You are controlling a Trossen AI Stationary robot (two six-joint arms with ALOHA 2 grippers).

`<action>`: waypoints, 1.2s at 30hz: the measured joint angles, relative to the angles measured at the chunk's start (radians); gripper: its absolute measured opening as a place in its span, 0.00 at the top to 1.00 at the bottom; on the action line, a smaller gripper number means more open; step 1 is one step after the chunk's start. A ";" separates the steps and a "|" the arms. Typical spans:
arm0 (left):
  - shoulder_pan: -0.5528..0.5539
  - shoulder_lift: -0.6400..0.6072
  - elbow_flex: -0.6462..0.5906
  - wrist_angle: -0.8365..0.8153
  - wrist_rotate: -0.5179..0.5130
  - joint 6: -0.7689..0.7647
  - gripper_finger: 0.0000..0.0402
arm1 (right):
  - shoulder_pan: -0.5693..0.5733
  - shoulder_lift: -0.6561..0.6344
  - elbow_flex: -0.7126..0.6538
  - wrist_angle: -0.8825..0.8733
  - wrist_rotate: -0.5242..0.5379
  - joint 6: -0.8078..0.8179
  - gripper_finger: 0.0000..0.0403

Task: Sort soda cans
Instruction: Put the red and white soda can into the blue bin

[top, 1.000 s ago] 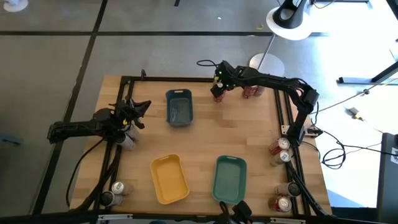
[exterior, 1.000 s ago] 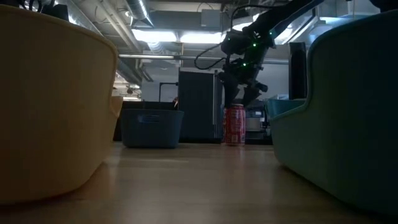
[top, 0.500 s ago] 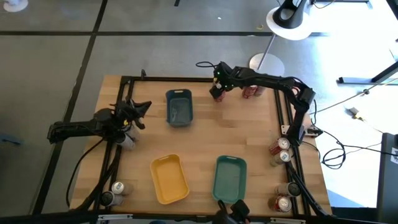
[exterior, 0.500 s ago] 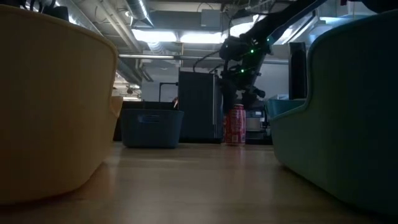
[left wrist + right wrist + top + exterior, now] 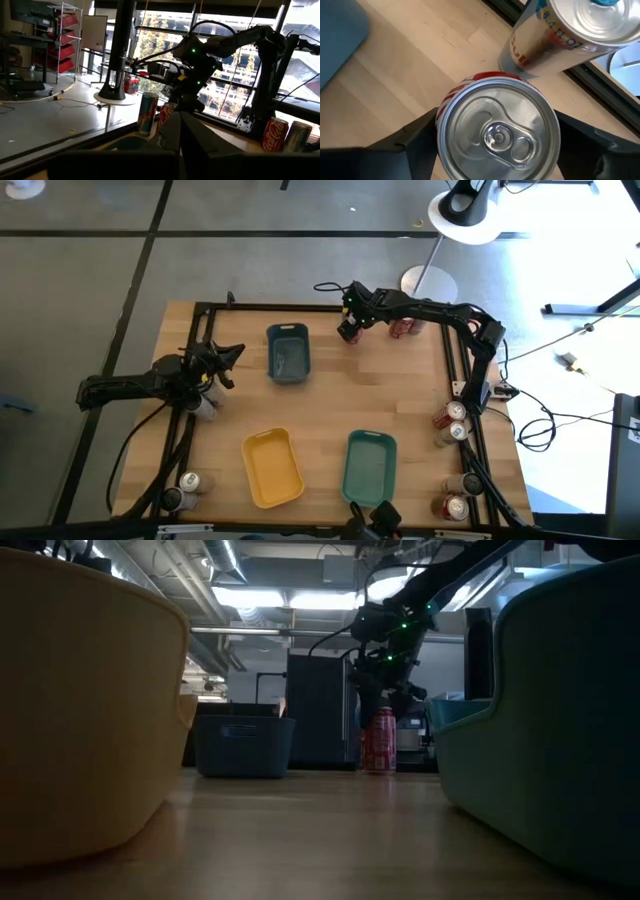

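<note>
Red soda can (image 5: 497,131) stands upright directly beneath the right gripper (image 5: 495,137), whose spread fingers flank it ungrasped at the table's far edge; left gripper (image 5: 205,365), clenched, waits well apart.

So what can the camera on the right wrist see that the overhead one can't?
Only the right wrist view shows the red can's pull-tab top close up, the right claw with a finger on each side of it, and a tall silver can just behind. Only the high view shows the whole table: the dark blue tray, yellow tray, teal tray, cans along the edges, and the left claw waiting at the left edge. Both show the right claw over the red can.
</note>
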 joint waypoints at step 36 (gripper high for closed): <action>0.000 0.001 0.000 -0.004 0.000 0.053 1.00 | 0.182 0.029 0.246 0.327 -0.168 -0.141 0.27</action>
